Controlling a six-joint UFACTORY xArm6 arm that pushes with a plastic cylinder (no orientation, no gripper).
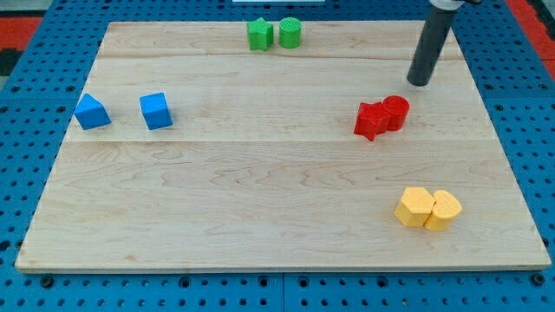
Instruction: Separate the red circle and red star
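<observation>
The red circle (395,112) and the red star (372,120) sit touching each other at the view's right of the wooden board, the star to the left of the circle. My tip (420,83) rests on the board just above and to the right of the red circle, a short gap away from it. The dark rod rises from there to the view's top right.
A green star (259,35) and green circle (290,33) sit together at the view's top. Two blue blocks (91,113) (156,111) lie at the left. Two yellow blocks (415,207) (443,210) touch at the bottom right. The board's edge (277,266) runs along the bottom.
</observation>
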